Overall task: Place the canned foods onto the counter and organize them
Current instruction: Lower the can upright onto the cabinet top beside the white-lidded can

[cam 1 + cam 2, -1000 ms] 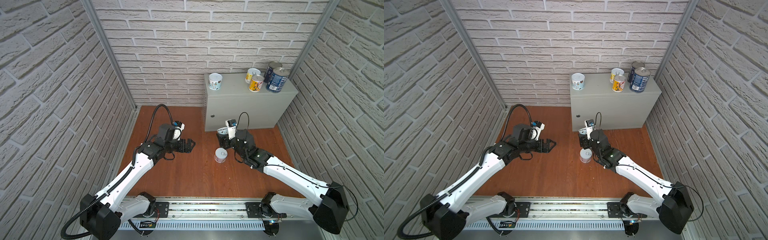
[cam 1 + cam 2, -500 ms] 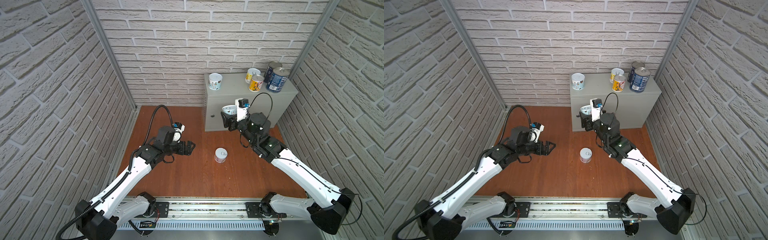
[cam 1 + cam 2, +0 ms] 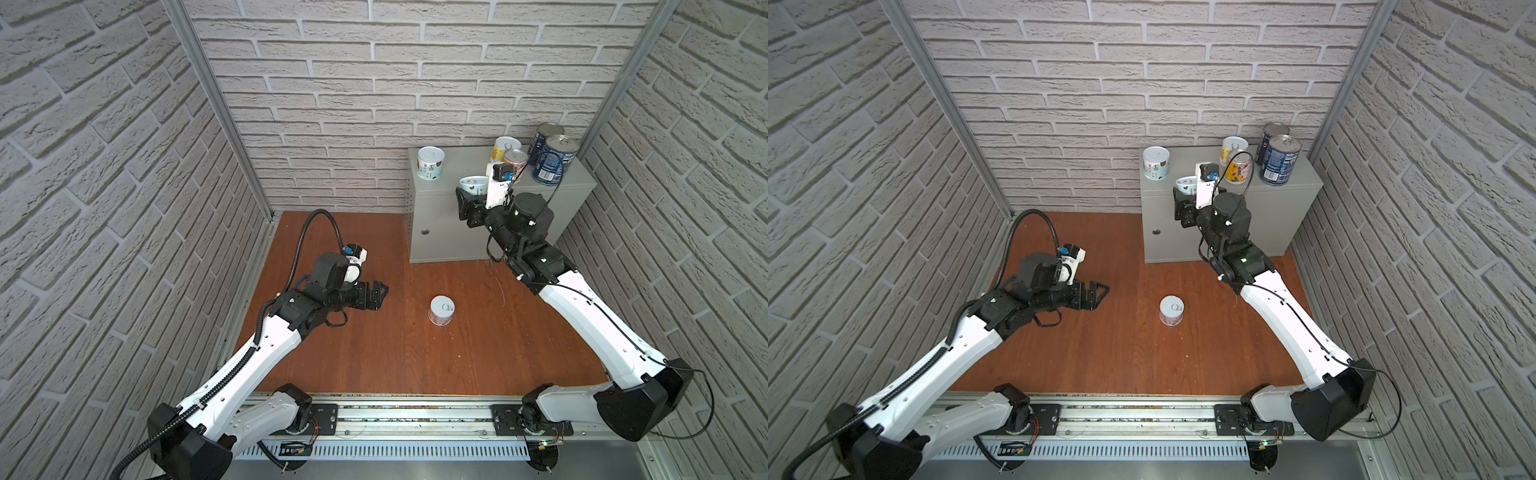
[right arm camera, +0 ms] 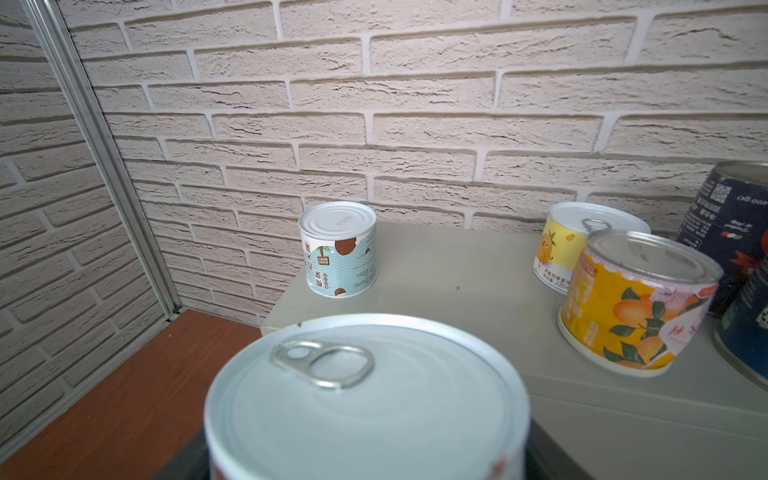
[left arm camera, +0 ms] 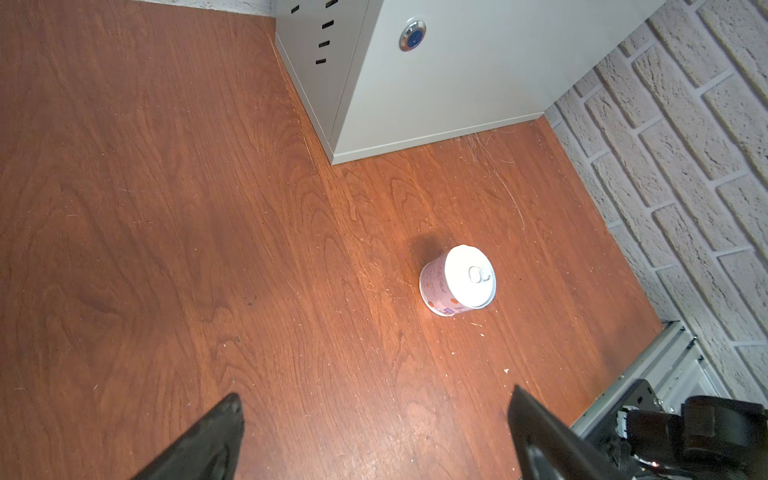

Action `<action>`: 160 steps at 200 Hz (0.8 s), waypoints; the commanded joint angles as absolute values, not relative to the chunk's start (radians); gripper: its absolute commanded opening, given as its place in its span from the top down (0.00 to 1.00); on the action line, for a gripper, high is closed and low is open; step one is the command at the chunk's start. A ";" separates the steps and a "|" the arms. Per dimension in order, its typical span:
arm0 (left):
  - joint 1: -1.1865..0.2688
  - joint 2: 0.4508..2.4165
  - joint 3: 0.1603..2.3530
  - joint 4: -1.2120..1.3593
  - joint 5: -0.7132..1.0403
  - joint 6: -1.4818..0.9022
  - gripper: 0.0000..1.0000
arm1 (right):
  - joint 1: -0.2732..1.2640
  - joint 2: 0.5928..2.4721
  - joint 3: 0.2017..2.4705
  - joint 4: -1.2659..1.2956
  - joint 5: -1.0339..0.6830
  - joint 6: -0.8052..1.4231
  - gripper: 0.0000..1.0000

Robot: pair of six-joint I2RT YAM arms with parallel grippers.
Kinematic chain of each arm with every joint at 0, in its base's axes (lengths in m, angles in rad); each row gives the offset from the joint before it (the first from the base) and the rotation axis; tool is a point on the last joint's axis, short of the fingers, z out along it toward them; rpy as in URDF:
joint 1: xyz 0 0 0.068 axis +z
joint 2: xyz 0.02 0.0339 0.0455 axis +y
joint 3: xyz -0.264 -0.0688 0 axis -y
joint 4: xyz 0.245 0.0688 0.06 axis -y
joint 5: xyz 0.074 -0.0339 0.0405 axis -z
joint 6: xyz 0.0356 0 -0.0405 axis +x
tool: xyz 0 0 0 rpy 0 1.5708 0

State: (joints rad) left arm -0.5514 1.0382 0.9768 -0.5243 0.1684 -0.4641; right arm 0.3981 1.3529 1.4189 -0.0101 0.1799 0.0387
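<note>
Left wrist view has the left claw spread wide and empty above the reddish wooden floor; ahead of it, well apart, stands a short pink-labelled tin with a white pull-ring lid, long axis vertical, lid up, not yet collected. Beyond that claw sits the pale grey metal cabinet that serves as counter. On its top, beyond and to one side of the right claw, a short teal-and-white tin stands alone. The right claw is closed on a short grey-labelled tin with a pale lid, upright at the cabinet's front edge and apparently not yet set down. To that claw's other side cluster a short yellow tin, a short orange tin and a pair of taller dark-blue tins, all upright. Five look placed; two remain, one of them in hand.
</note>
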 commanded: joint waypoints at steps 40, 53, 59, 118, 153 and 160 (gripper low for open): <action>-0.555 0.966 0.951 -0.466 0.100 -0.456 0.02 | 0.367 1.426 1.496 0.167 0.145 -0.003 0.39; -0.554 0.957 0.944 -0.459 0.094 -0.456 0.02 | 0.361 1.448 1.516 0.162 0.147 -0.003 0.39; -0.554 0.956 0.944 -0.458 0.093 -0.457 0.02 | 0.358 1.458 1.523 0.160 0.146 -0.003 0.39; -0.554 0.961 0.933 -0.451 0.104 -0.465 0.01 | 0.341 1.528 1.580 0.158 0.167 0.009 0.39; -0.554 0.962 0.934 -0.454 0.104 -0.463 0.02 | 0.334 1.559 1.613 0.169 0.199 0.001 0.39; -0.554 0.961 0.933 -0.455 0.103 -0.463 0.02 | 0.332 1.569 1.622 0.170 0.206 -0.003 0.39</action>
State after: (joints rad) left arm -0.5510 0.9676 0.9443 -0.4957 0.1116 -0.4660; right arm 0.3401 1.5585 1.5532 0.0200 0.1730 0.0105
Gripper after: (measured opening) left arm 0.986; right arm 0.760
